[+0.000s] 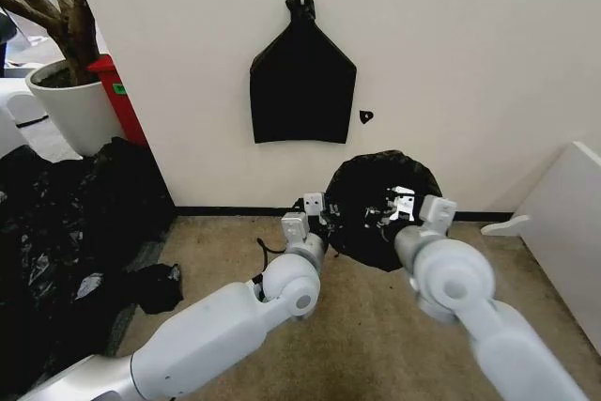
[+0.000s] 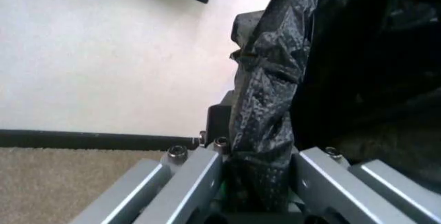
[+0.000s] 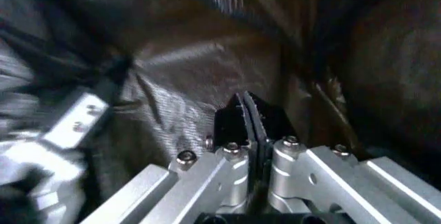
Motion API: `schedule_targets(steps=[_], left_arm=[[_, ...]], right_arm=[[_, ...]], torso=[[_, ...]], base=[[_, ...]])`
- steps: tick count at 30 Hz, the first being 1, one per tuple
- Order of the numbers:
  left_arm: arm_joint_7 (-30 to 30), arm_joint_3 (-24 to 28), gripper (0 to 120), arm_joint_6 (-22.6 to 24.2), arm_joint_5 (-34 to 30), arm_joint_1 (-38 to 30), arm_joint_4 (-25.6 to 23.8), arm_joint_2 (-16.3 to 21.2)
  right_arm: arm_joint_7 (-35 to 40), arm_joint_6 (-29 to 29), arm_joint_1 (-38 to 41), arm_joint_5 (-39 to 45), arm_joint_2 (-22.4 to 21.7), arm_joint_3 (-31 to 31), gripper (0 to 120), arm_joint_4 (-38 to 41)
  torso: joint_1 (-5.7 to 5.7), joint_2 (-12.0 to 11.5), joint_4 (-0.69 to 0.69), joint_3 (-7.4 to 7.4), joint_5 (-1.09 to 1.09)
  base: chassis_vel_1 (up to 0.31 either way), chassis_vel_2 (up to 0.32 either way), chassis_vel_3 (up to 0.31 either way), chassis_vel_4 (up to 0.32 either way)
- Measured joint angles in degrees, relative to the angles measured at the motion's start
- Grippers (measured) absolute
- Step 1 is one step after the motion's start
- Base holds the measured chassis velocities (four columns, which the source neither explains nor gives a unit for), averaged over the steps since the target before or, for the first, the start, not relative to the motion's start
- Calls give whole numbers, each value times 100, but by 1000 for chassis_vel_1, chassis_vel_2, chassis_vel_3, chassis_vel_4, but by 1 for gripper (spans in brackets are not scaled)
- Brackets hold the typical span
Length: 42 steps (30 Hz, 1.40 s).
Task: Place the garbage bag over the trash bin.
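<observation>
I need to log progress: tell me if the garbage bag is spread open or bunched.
Spread open: the garbage bag forms a wide round black shape before the wall, with the left claw at its left edge and the right claw near its middle.

No trash bin shows beneath the garbage bag.

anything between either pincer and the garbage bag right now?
Nothing visible. The left pincer is shut on a bunched fold of the garbage bag, and the right pincer is closed among the bag's film. In the head view the left one sits at the bag's left edge and the right one near its middle, by the wall.
</observation>
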Motion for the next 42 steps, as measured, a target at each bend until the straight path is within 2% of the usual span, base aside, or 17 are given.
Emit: schedule_targets(steps=[4, 9, 20, 25, 30, 39, 42], left_arm=[[66, 0, 0, -27, 53, 5, -75, 9], [127, -21, 0, -51, 95, -12, -74, 3], [189, -69, 0, -73, 106, 6, -59, 5], [216, -77, 0, -91, 113, 7, -92, 20], [279, -138, 0, -106, 157, -4, -112, 50], [351, -203, 0, -121, 225, 33, -116, 133], [414, -193, 0, -152, 363, 62, -133, 156]], right_arm=[[5, 22, 61, -58, 70, -178, 0, -229], [103, 22, 33, 258, 42, -296, 0, -33], [-101, -12, 473, 238, -372, 27, 0, -117], [-142, -14, 680, 75, -291, -154, 0, -454], [-90, -8, 820, -186, 47, -687, 0, -809], [3, -9, 1062, -141, -159, -693, 0, -620], [34, -9, 1271, -71, -181, -690, 0, -828]], torso=[[0, 0, 0, 0, 0], [0, 0, 0, 0, 0], [0, 0, -1, 0, 0], [0, 0, -1, 0, 0], [0, 0, 0, 0, 0], [0, 0, -1, 0, -1], [0, 0, -1, -1, -1]], base=[[0, 0, 0, 0], [0, 0, 0, 0], [0, 0, 0, 0], [0, 0, 0, 0], [0, 0, 0, 0], [0, 0, 0, 0], [0, 0, 0, 0]])
